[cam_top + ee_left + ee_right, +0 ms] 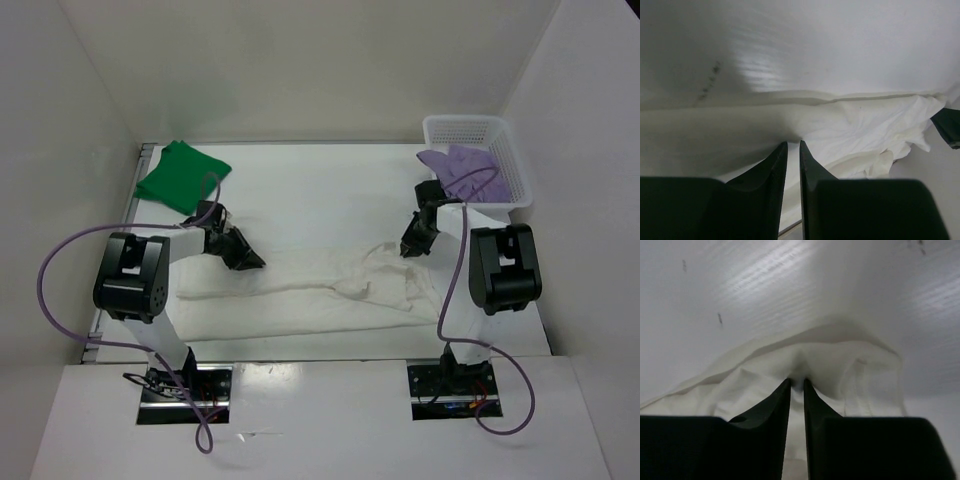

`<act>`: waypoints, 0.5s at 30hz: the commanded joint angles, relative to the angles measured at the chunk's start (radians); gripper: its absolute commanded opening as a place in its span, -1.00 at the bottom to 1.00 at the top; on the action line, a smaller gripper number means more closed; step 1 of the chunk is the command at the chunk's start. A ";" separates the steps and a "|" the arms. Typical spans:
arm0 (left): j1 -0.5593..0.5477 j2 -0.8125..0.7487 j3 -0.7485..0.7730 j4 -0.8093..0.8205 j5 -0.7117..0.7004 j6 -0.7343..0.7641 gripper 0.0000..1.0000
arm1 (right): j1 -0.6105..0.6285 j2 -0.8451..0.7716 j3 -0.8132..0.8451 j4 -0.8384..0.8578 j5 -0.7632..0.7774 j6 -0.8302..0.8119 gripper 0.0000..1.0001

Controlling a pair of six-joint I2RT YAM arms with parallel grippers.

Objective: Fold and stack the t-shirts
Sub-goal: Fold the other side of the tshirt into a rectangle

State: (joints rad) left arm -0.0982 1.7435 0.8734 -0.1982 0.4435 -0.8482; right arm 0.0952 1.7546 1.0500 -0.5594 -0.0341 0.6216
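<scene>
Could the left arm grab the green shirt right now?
Probably not yet. The green t-shirt lies close, with nothing between, but the left gripper is shut on the white t-shirt and would have to let go first.

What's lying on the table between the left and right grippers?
Only the white t-shirt, rumpled and stretched from the left gripper to the right gripper. The top external view shows it.

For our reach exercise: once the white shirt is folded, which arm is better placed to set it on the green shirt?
Probably left. The green shirt lies far left, just beyond the left gripper; the right gripper is across the table by the basket.
</scene>
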 commanded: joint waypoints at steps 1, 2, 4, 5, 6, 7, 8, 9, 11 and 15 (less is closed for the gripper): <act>0.064 0.062 0.022 0.026 -0.060 0.001 -0.54 | 0.052 0.077 0.050 0.133 -0.003 0.064 -0.64; 0.075 0.062 0.022 0.035 -0.074 0.001 -0.54 | 0.067 0.094 0.059 0.142 -0.003 0.073 -0.67; 0.094 0.071 0.033 0.036 -0.085 0.011 -0.54 | 0.098 0.149 0.105 0.151 -0.003 0.084 -0.75; 0.107 0.083 0.051 0.036 -0.097 0.011 -0.54 | 0.110 0.170 0.146 0.151 -0.003 0.084 -0.75; 0.107 0.105 0.064 0.014 -0.097 0.002 -0.54 | 0.110 0.189 0.171 0.165 -0.003 0.095 -0.80; 0.107 0.114 0.091 0.000 -0.097 0.001 -0.54 | 0.110 0.206 0.194 0.174 0.008 0.095 -0.80; 0.107 0.114 0.091 -0.013 -0.097 0.001 -0.54 | 0.110 0.238 0.218 0.174 0.008 0.095 -0.80; 0.117 0.114 0.091 -0.014 -0.074 0.001 -0.57 | 0.110 0.256 0.281 0.174 0.008 0.095 -0.80; 0.129 0.085 0.091 -0.003 -0.048 -0.008 -0.57 | 0.110 0.301 0.382 0.132 0.019 0.086 -0.80; 0.176 0.028 0.160 -0.026 -0.109 0.001 -0.57 | 0.089 0.373 0.533 0.079 0.077 0.061 -0.80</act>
State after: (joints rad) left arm 0.0315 1.8084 0.9688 -0.2089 0.4286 -0.8669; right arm 0.1989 2.0773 1.4723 -0.4717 -0.0216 0.6941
